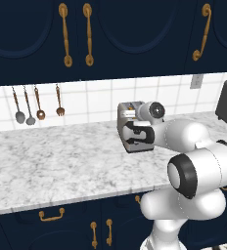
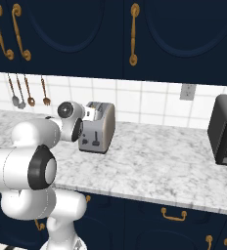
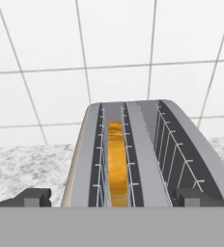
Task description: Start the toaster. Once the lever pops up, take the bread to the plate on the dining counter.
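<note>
Hand view: bread [image 3: 117,164] sits in toaster [image 3: 143,154] slot, fingers [image 3: 34,197] spread; lever not yet pressed, carrying remains.

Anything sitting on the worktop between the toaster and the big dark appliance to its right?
Nothing: in the right base view, the marbled worktop runs bare from the toaster to the dark appliance.

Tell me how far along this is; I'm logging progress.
Early. Done: bread sits in the toaster's left slot. In hand: the open end effector hovers at the toaster, holding nothing. Left: starting it, then carrying the bread to the plate.
</note>
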